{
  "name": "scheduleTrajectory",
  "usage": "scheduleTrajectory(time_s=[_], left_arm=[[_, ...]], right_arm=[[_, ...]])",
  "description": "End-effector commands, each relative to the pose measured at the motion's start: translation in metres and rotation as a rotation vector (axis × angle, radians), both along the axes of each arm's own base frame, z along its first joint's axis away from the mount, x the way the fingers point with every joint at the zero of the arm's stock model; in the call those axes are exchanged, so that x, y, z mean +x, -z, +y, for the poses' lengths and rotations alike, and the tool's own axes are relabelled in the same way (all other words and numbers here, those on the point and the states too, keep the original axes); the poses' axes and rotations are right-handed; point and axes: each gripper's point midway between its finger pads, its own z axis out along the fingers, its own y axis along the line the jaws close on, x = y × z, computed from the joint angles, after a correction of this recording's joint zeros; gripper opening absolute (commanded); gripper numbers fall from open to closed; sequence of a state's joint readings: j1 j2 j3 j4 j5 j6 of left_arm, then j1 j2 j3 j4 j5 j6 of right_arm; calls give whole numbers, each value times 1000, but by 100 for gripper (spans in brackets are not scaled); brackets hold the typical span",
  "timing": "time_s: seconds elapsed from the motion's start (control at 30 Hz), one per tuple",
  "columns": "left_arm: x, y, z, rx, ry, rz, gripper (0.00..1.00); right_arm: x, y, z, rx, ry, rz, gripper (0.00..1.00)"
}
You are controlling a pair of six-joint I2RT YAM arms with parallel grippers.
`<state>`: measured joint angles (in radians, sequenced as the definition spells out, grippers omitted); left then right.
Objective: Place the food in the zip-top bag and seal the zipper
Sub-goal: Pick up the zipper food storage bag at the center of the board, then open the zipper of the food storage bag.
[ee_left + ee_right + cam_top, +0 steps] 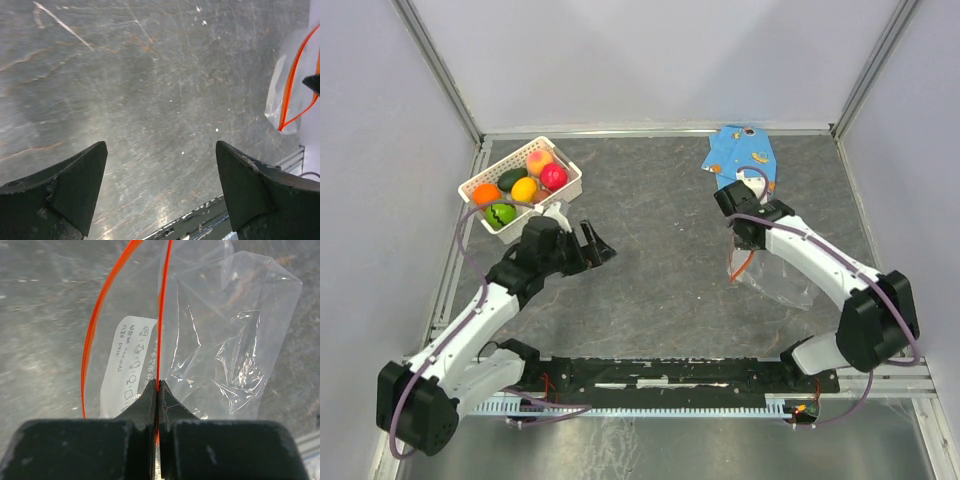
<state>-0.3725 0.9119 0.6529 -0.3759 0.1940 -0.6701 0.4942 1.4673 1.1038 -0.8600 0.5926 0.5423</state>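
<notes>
The toy fruits lie in the white lattice basket (570, 182) at the back left: peach-pink (539, 160), red (554, 177), yellow (524, 189), orange (486, 194), dark green (511, 179) and striped green (502, 213). My left gripper (598, 244) is open and empty above bare table right of the basket; its fingers (75, 185) show in the left wrist view. My right gripper (741, 246) is shut on one side of the zipper (161, 315) of the clear zip-top bag (775, 283), whose mouth hangs open. The bag (235, 340) spreads below the jaws. It also shows in the left wrist view (292, 85).
A blue patterned cloth (742, 155) lies at the back right, beyond the right gripper. A black rail with white tape (670, 375) runs along the near edge between the arm bases. Metal frame posts border the table.
</notes>
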Motion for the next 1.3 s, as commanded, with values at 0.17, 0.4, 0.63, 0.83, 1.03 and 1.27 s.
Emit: scheduleTrajectory(time_s=[0.17,0.4,0.63,0.83,1.03,1.27], left_arm=[[35,-47,-63,-161,13,-86,95],[56,-79,-110,-251,71,-142,94],[60,-92,-155,-294,100,-171,88],[60,-82,-176,-261,109,-165,79],[61,-72,-183,-188,99,-178,75],[67,-39,-174,-11,71,-137,66]], right_arm=[[25,-55,73,284,-267,-233,2],[29,-71,102,277,-348,-294,2],[23,-85,127,258,-402,-321,2],[18,-87,146,260,-432,-328,2],[13,-87,157,220,-449,-341,2],[12,-88,158,185,-442,-355,2]])
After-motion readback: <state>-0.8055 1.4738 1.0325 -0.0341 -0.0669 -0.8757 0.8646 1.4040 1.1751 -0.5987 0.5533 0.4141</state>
